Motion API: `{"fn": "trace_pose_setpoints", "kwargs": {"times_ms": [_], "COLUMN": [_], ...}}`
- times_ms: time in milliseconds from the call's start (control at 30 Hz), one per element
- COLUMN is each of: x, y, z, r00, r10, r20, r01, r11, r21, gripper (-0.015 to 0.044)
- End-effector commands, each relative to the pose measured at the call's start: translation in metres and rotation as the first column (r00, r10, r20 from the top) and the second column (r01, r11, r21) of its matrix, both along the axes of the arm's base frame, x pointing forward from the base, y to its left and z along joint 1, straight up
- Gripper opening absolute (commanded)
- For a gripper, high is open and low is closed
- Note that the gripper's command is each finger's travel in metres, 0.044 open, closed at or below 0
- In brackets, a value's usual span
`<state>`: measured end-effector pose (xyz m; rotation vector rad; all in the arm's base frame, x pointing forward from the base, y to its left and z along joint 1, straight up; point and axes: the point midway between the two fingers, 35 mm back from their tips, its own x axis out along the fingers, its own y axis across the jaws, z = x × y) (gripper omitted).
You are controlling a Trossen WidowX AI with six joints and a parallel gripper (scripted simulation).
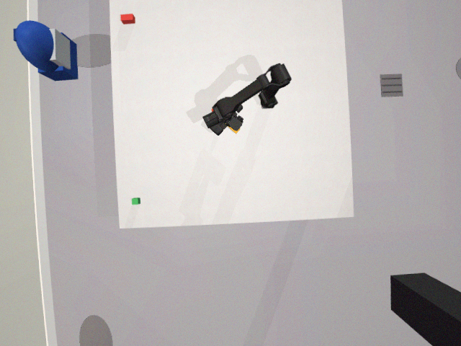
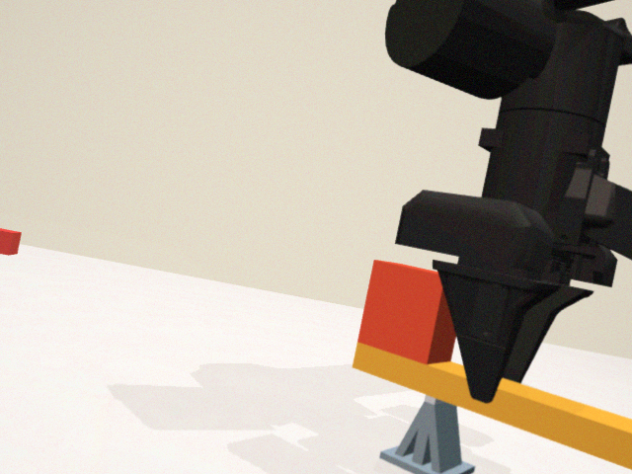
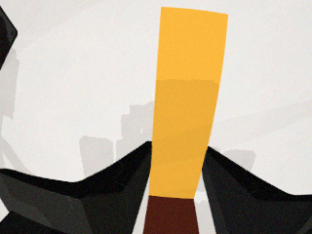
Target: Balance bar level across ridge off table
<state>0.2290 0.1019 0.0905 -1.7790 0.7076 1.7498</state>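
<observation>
between the jaws, the yellow bar

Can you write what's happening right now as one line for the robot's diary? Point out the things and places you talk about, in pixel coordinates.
gripper [image 2: 492, 392] [image 3: 177, 150]: shut on bar | yellow bar [image 2: 561, 408] [image 3: 187, 107]: above ridge stand [image 2: 444, 438] | red block [image 2: 398, 311] [image 3: 171, 216]: on bar
</observation>
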Motion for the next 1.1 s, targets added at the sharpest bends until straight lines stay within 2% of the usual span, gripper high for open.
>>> {"fn": "trace_pose_setpoints", "kwargs": {"times_ms": [0, 633, 833, 1067], "x": [0.0, 0.0, 0.0, 0.0], "y": [0.0, 0.0, 0.0, 0.0], "z": [0.0, 0.0, 0.0, 0.0], "r00": [1.0, 1.0, 1.0, 1.0], "r10": [0.0, 0.0, 0.0, 0.0], "r20": [0.0, 0.0, 0.0, 0.0], "r01": [0.0, 0.0, 0.0, 0.0], "r11": [1.0, 1.0, 1.0, 1.0], "r21": [0.0, 0.0, 0.0, 0.0], "gripper": [0.0, 0.0, 0.0157, 0.0167]}}
